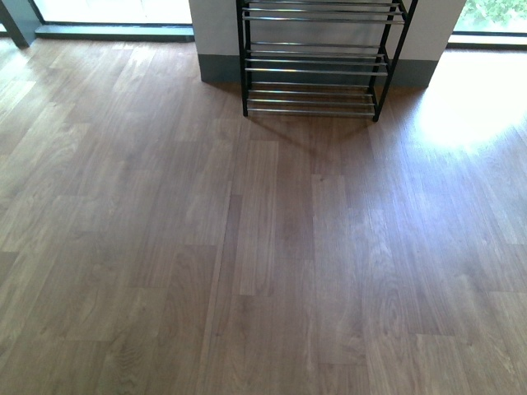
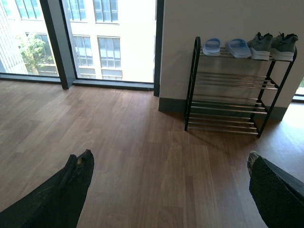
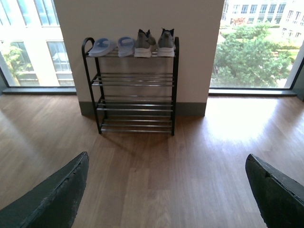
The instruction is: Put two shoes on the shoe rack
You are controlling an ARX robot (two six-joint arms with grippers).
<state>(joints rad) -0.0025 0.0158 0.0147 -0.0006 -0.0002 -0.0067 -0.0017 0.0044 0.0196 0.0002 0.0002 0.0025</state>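
Observation:
The shoe rack [image 1: 317, 70] stands against the wall ahead; the front view shows only its lower tiers, which hold nothing. In the wrist views its top tier carries a pair of grey sneakers [image 3: 151, 43] [image 2: 271, 46] and, beside them, pale blue slides [image 3: 110, 46] [image 2: 227, 47]. The lower tiers of the shoe rack [image 3: 135, 102] [image 2: 228, 102] are bare. My left gripper [image 2: 168, 164] is open over bare floor, well back from the rack. My right gripper [image 3: 166, 171] is also open, with nothing between its fingers, facing the rack.
Wooden plank floor [image 1: 263, 247] stretches from me to the rack. A white wall section with a grey skirting [image 1: 216, 70] is behind the rack. Floor-to-ceiling windows [image 2: 109, 40] [image 3: 256, 47] flank the wall, and a bright sun patch [image 1: 465, 115] lies right of the rack.

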